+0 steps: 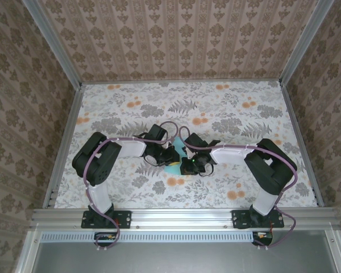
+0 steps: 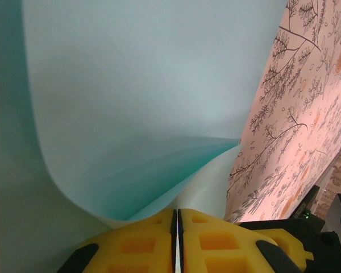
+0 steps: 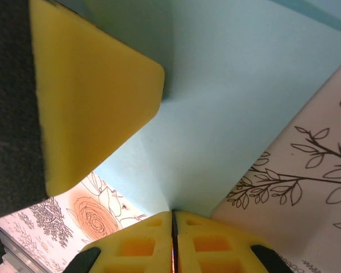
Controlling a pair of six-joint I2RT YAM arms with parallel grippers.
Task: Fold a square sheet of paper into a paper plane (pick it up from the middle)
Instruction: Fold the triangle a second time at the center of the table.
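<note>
The light-teal square sheet of paper point(image 1: 174, 166) lies at the table's middle, mostly hidden under both wrists. In the left wrist view the sheet of paper point(image 2: 142, 96) curls up in a broad bend, its edge pinched in my left gripper point(image 2: 177, 213), whose yellow fingers point(image 2: 133, 244) are nearly shut. The right wrist view has the sheet of paper point(image 3: 227, 108) running into my right gripper point(image 3: 173, 215), shut on its edge. A yellow fingertip point(image 3: 91, 96) of the left gripper presses the paper at upper left there. Seen from above, the left gripper point(image 1: 171, 156) and right gripper point(image 1: 186, 160) meet over the sheet.
The table point(image 1: 227, 114) is covered in a floral cloth with orange flowers. Patterned walls and aluminium rails point(image 1: 65, 142) box it in on three sides. The arm bases stand at the near rail point(image 1: 182, 216).
</note>
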